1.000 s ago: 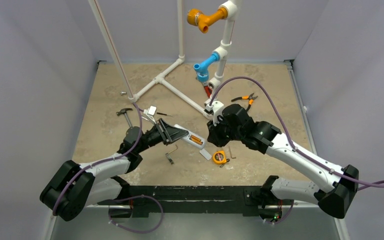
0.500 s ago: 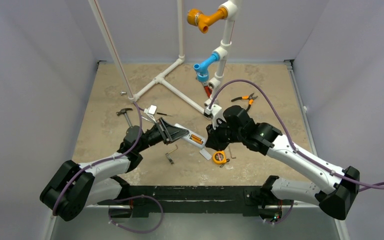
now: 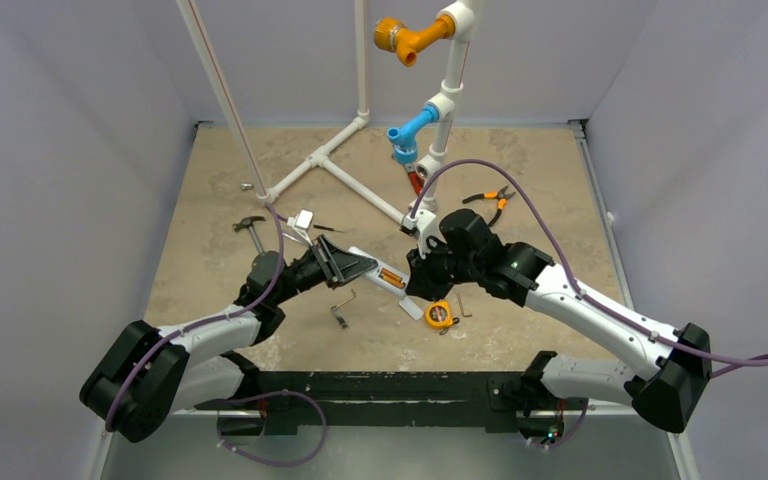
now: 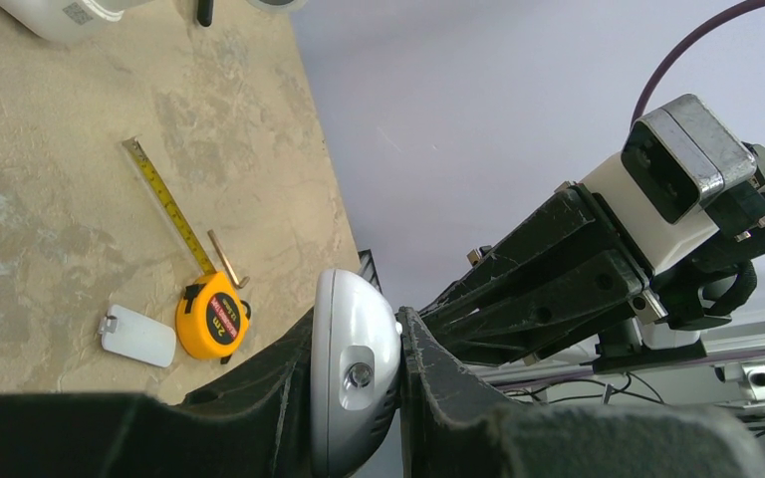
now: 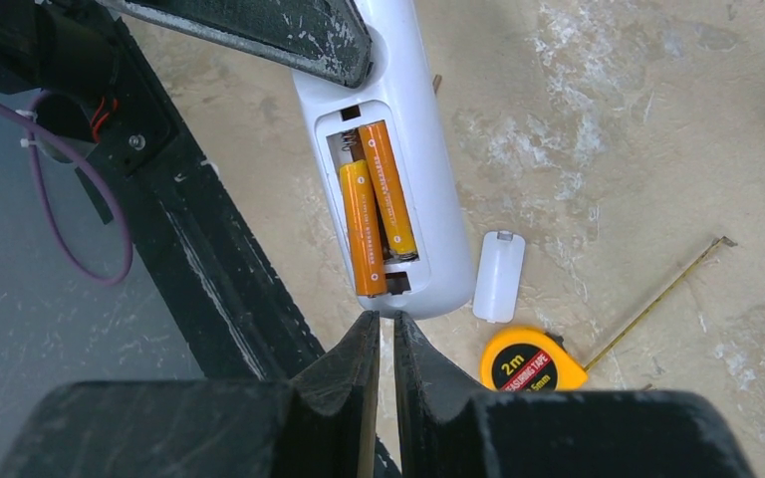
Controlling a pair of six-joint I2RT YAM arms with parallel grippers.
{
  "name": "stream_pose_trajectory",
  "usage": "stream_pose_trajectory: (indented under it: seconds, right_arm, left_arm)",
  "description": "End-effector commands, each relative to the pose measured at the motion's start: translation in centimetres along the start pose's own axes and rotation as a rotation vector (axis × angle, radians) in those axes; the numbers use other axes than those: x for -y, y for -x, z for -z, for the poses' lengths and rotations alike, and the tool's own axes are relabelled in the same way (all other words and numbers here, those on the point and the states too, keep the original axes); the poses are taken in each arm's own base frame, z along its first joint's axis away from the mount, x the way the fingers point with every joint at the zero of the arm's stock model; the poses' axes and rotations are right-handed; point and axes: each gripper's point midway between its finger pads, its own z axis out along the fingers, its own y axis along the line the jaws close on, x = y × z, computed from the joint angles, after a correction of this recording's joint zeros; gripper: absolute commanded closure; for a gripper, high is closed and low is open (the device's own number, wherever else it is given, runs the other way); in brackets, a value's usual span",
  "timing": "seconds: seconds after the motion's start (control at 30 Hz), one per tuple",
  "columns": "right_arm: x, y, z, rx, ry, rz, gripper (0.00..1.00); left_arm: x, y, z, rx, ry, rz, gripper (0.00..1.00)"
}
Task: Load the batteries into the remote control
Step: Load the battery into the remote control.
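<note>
My left gripper (image 3: 355, 265) is shut on the white remote control (image 3: 380, 272) and holds it above the table, back side up. In the left wrist view the remote's rounded end (image 4: 354, 373) is clamped between the left gripper's (image 4: 357, 324) fingers. The right wrist view looks down on the remote (image 5: 430, 189) with its battery bay uncovered. Two orange batteries (image 5: 364, 227) (image 5: 388, 189) lie side by side in the bay. My right gripper (image 5: 385, 321) is shut and empty, its tips right at the remote's near end, in the top view too (image 3: 418, 283).
A small white flat plate (image 5: 498, 276) lies on the table under the remote's end, next to a yellow tape measure (image 5: 531, 363) with its tape pulled out. Orange-handled pliers (image 3: 490, 198), a hammer (image 3: 250, 230) and a white pipe frame (image 3: 360, 190) stand farther back.
My right gripper has moved left and slightly down toward the remote's end, and its jaws have narrowed a little. The left gripper and the remote have stayed still.
</note>
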Motion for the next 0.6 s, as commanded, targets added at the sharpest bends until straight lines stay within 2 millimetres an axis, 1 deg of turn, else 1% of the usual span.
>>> stream_pose_trajectory:
  seconds: [0.0, 0.57]
  right_arm:
    - [-0.8, 2.5, 0.4, 0.079, 0.033, 0.04, 0.9]
    - [-1.2, 3.6, 0.7, 0.111, 0.043, 0.047, 0.91]
  left_arm:
    - [2.6, 1.0, -0.4, 0.024, -0.084, -0.042, 1.0]
    - [2.5, 0.8, -0.1, 0.025, -0.086, -0.042, 1.0]
